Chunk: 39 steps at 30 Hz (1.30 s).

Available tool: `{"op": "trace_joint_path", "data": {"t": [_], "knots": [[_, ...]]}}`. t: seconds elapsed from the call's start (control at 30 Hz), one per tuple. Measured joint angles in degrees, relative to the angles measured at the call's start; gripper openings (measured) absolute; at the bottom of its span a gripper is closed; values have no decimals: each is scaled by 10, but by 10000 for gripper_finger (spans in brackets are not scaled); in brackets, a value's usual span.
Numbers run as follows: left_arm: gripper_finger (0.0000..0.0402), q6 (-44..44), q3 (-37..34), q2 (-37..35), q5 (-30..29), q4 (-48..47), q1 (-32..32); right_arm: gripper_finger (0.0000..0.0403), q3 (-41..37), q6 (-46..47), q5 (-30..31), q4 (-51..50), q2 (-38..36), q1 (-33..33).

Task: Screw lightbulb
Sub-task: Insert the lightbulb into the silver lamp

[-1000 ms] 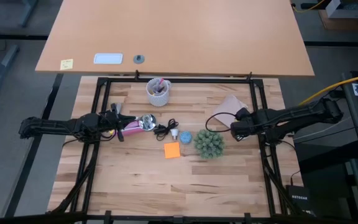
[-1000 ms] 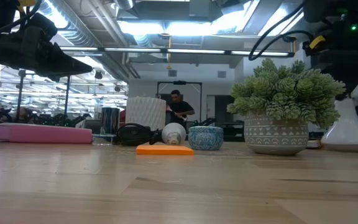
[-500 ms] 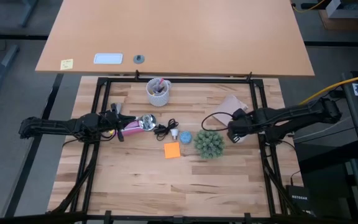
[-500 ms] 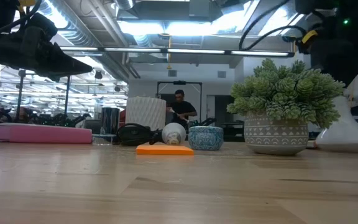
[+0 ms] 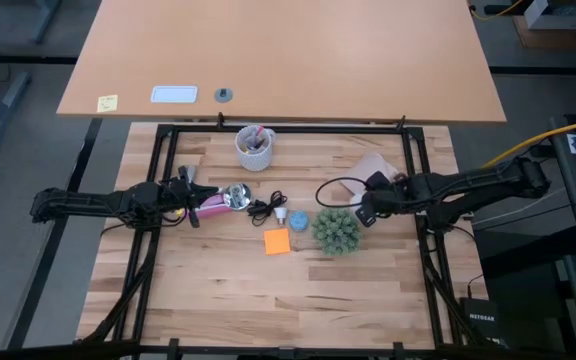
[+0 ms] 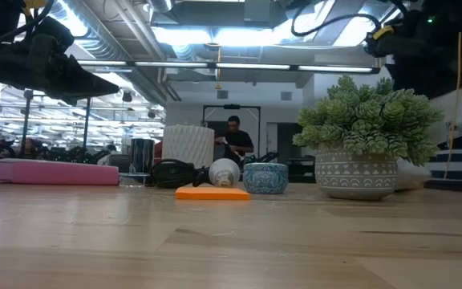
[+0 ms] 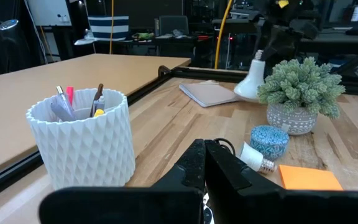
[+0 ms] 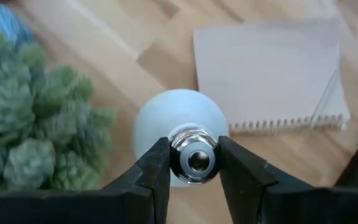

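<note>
Your right gripper [image 8: 193, 163] pinches a bulb [image 8: 178, 124] by its metal base, just beside the plant [image 5: 336, 231]. Left gripper [image 5: 190, 190] by the socket [image 5: 236, 196]: jaws shut.

You'll find only one readable mark here: in the high view, at about five o'clock off the tabletop [image 5: 218, 290], a small black box [image 5: 489, 318] on the floor carries white lettering that seems to read "NETGEAR", though it is very small. The yellow sticky note [image 5: 107, 102] and the pale rectangular tag [image 5: 174, 95] on the far desk at about eleven o'clock show no legible writing. The orange sticky note [image 5: 276, 241], the spiral notebook [image 8: 272, 78] and the ribbed pen cup [image 7: 81, 138] bear no text you can make out. Nothing readable shows in the low view.
</note>
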Motion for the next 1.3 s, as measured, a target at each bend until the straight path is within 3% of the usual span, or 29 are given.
{"op": "trace_joint_path", "data": {"t": [0.3,0.57,0.87,1.3], "knots": [[0,0,0,0,0,0,0,117,1,-29,111,61,0,0],[0,0,0,0,0,0,0,117,1,-129,168,216,0,0],[0,0,0,0,0,0,0,117,1,-269,161,438,4,0],[0,0,0,0,0,0,0,117,1,-389,46,672,98,0]]}}
